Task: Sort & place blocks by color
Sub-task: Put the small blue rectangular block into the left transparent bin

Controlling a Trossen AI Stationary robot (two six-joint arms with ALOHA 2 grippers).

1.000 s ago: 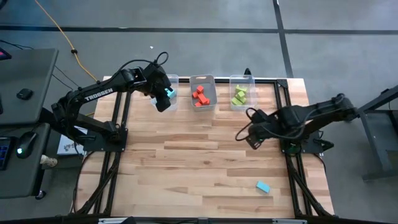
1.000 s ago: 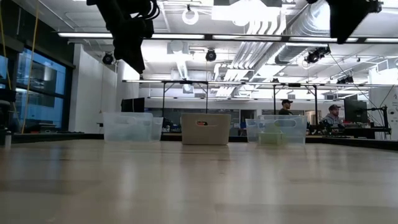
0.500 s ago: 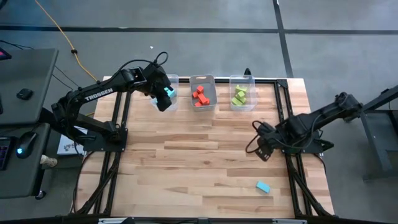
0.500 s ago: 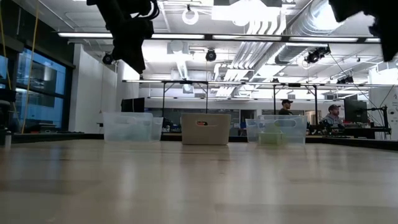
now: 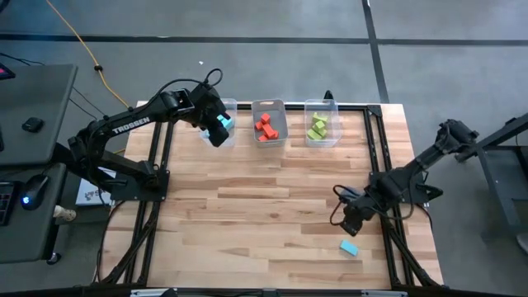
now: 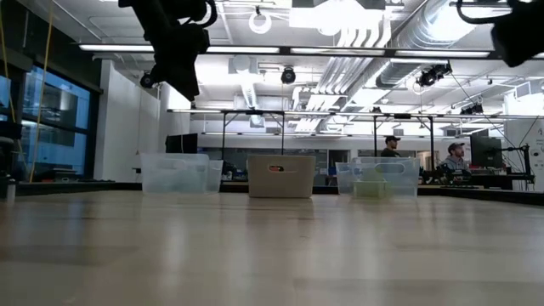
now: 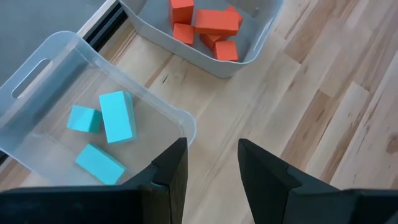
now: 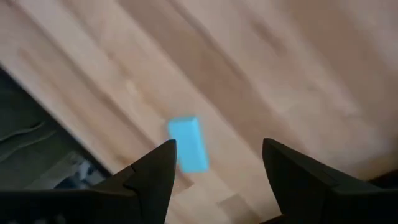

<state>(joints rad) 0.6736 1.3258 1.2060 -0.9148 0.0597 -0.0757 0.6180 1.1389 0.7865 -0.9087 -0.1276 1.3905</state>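
Observation:
One light blue block (image 5: 349, 247) lies flat on the table near the near right corner; the right wrist view shows it as a short bar (image 8: 188, 144). My right gripper (image 5: 351, 221) hangs open just on the far side of it, touching nothing, its fingers (image 8: 217, 168) about half open. My left gripper (image 5: 216, 132) is open above the near wall of the left bin (image 5: 231, 105) and holds nothing. Three light blue blocks (image 7: 115, 118) rest on that bin's floor. Red-orange blocks (image 5: 266, 126) fill the middle bin and lime green blocks (image 5: 318, 126) the right bin.
Three bins stand in a row along the table's far edge (image 6: 174, 172) (image 6: 280, 176) (image 6: 382, 177). The wooden tabletop (image 5: 247, 214) between the bins and the near edge is bare except for the lone light blue block. People sit at desks (image 6: 455, 157) in the room beyond the table.
My right gripper has travelled from the middle right of the table toward the near edge and come down close to the lone light blue block. Its arm has stretched out along the right side.

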